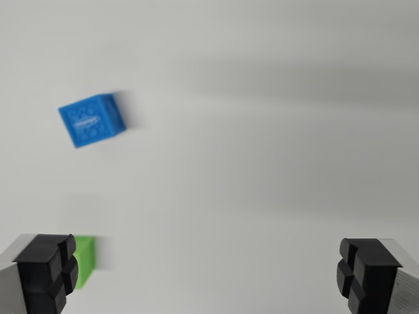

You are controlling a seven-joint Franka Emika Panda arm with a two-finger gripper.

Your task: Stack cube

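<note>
Our gripper (206, 275) is spread wide with nothing in it, a green cube (85, 260) beside its left finger, a blue cube (91, 120) farther off.

Plain white tabletop (262, 170), smooth and bare-looking, soft grey shadow bands across its upper right part

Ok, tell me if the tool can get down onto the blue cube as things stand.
Probably yes. The tool is open and empty, and the blue cube sits alone on the white table. The green cube lies apart from it, beside one finger.
</note>
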